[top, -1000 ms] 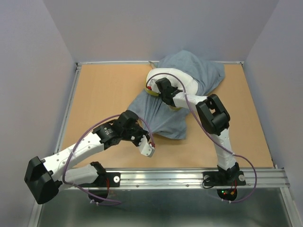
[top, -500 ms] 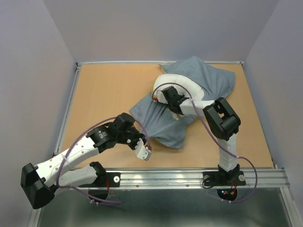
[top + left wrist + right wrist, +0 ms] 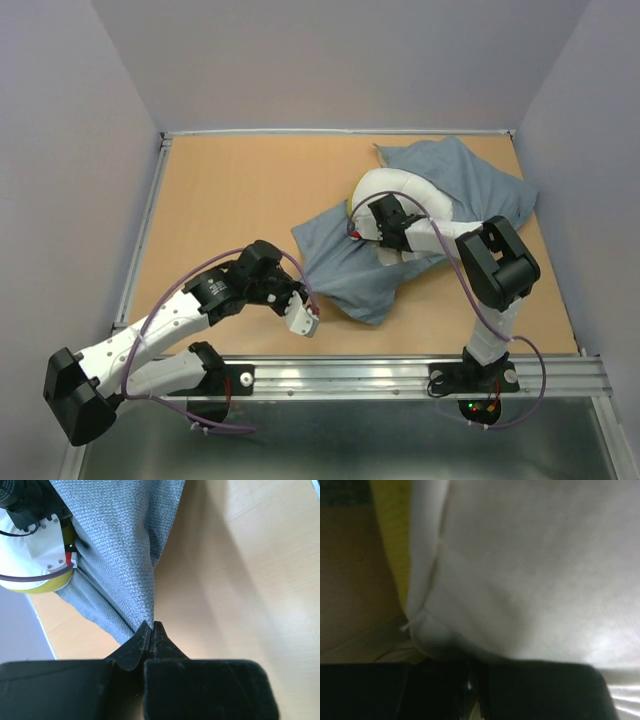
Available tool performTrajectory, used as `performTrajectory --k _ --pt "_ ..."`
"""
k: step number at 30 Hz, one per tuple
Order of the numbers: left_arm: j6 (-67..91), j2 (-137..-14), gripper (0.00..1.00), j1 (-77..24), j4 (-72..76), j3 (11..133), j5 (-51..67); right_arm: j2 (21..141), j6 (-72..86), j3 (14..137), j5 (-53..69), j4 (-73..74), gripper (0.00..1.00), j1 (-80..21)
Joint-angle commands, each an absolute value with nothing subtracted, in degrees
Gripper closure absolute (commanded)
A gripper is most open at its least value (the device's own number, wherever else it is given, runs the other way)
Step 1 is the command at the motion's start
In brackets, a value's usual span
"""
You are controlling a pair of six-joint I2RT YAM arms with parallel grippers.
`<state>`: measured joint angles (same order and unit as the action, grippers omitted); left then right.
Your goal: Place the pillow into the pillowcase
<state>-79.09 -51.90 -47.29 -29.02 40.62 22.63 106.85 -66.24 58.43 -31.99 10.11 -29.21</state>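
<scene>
Left gripper [image 3: 151, 631] is clamped tight on a corner of the pillowcase [image 3: 125, 540] – the grey-blue cloth runs straight into the pinched fingertips, well above the wooden table [image 3: 220, 200]. From the top view, the case sprawls from the far right corner down toward the near middle, grey-blue side up. The pillow [image 3: 400, 184] sits right of centre, a curved white bulge showing against the cloth, with folds of the case around it. How far in it is, I can't tell. Right gripper [image 3: 472, 682] is pushed up against the pillow – its fingers look drawn together with white fabric bunched between them, the yellow band [image 3: 390, 530] just off to the side.
</scene>
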Motion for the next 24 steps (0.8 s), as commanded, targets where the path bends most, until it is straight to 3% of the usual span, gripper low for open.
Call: performTrajectory --k 1,7,10,12,14,15,16,18,19,24 --pt "-76.8 -51.8 1.00 -45.0 -41.4 38.8 21.5 111.2 -68.3 56.5 -33.9 30.3 0.99 -23.6" --pt "-71.6 -57.5 1.00 -43.8 -28.8 39.4 20.9 113.5 -63.1 61.6 -31.4 35.4 0.99 -25.5" --pt "-67.3 -62.4 0.83 -43.8 -23.8 41.1 22.0 115.3 -60.9 63.6 -30.6 37.2 0.99 -25.9" --pt "-64.4 -66.2 0.61 -43.3 -23.6 44.5 25.3 116.3 -59.3 64.9 -29.6 39.3 0.99 -26.1" --pt "-60.6 -67.7 0.49 -41.4 -24.2 48.0 32.1 116.8 -58.6 66.4 -28.8 40.9 0.99 -26.3" --pt "-60.1 -68.0 0.39 -39.8 -25.2 48.8 35.0 116.9 -58.4 66.9 -28.6 41.2 0.99 -26.3" --pt "-59.5 -68.2 0.23 -36.6 -25.4 49.4 37.5 117.3 -57.8 67.3 -28.5 41.7 0.99 -26.4" --pt "-53.9 -68.7 0.19 -33.1 -22.8 50.3 41.3 117.7 -57.1 68.4 -27.8 42.8 0.99 -26.4" --pt "-51.1 -69.1 0.07 -32.4 -20.9 50.4 41.3 117.8 -56.9 68.6 -27.8 43.0 0.99 -26.5" --pt "-27.0 -79.1 0.01 -30.6 -0.9 51.8 33.6 117.5 -56.1 68.8 -26.9 43.7 0.99 -26.5"
